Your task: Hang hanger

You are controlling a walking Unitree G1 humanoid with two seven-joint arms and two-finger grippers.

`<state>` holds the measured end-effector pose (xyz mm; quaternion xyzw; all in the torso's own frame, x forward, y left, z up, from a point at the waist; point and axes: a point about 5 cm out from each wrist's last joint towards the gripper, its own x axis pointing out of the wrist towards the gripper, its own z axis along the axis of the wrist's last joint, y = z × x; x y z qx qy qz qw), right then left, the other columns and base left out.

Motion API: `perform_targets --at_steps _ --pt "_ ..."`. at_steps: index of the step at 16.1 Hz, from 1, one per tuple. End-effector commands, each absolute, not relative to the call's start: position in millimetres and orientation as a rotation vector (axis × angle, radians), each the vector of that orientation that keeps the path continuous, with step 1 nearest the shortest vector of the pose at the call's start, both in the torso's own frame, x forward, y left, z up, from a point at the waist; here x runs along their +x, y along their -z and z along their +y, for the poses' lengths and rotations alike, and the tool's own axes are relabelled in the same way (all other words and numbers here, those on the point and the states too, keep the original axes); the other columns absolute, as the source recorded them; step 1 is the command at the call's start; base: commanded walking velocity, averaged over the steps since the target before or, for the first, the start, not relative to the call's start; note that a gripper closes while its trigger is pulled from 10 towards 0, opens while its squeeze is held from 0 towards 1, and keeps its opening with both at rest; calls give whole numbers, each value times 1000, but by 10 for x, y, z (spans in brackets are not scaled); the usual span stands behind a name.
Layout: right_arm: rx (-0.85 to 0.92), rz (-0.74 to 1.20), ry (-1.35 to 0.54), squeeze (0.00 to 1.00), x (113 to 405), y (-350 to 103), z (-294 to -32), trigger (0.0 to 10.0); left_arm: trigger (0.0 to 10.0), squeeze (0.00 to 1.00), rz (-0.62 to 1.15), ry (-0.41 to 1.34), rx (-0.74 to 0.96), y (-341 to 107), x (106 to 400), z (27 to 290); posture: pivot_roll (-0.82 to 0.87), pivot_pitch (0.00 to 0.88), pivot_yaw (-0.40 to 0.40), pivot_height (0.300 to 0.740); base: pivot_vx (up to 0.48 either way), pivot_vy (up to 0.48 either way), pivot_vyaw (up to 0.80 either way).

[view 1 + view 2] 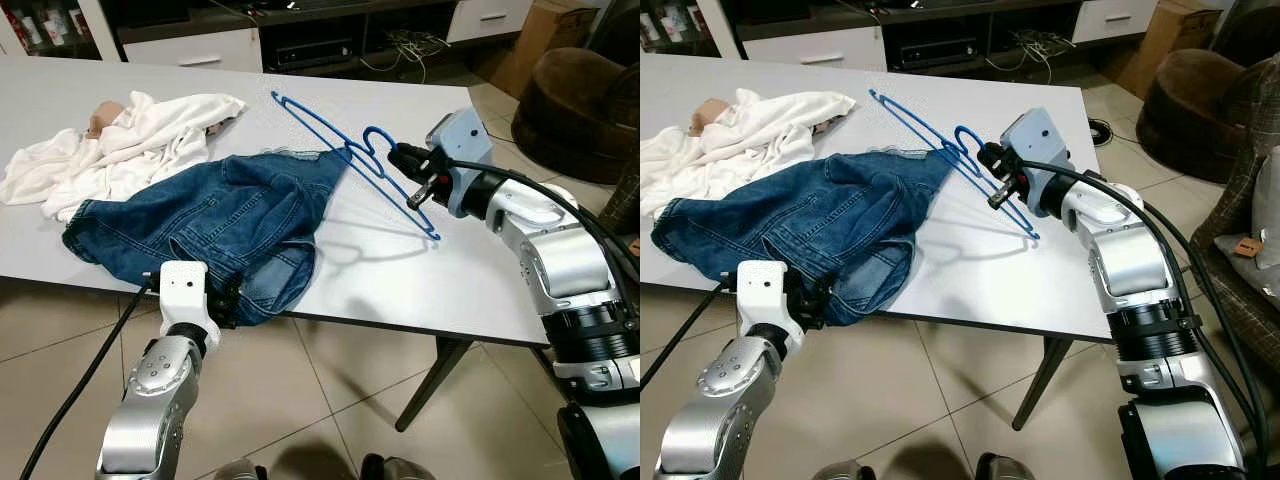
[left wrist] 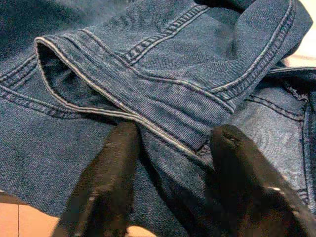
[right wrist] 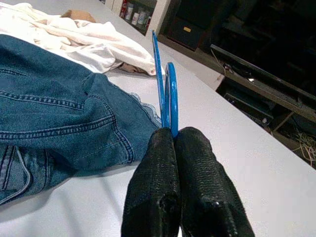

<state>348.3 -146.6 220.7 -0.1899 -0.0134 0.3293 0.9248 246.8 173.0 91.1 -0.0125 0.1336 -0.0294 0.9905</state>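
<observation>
Hanger pinched in right gripper (above table)

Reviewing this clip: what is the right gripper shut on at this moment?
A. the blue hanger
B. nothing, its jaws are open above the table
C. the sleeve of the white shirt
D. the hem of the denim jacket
A: the right gripper has its jaws pressed together on the blue hanger, held lifted over the white table, while the left gripper is at the denim jacket.
</observation>
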Motion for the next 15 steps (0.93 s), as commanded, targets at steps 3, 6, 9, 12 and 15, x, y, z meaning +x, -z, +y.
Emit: perform_targets --at_steps 3,6,9,12,15 --pt "-400 -46 -663 0 3505 -2252 -1465 10000 0 0 231 96 -61 -953 2491 1699 -30 31 24 740 0 0 0" --pt "-393 -46 -671 0 3502 -2251 -1459 10000 0 0 186 109 -16 -1016 2524 1731 -30 31 24 740 0 0 0" --pt "-342 -84 -763 0 3408 -2308 -1416 10000 0 0 118 121 73 -1137 2606 1847 -28 32 26 740 0 0 0" --pt "-260 -203 -1056 0 3039 -2533 -1329 10000 0 0 53 136 186 -1281 2717 1985 -32 35 29 740 0 0 0" --pt "-289 -155 -1134 0 2910 -2518 -1409 10000 0 0 28 133 227 -1334 2770 2071 -39 34 33 740 0 0 0"
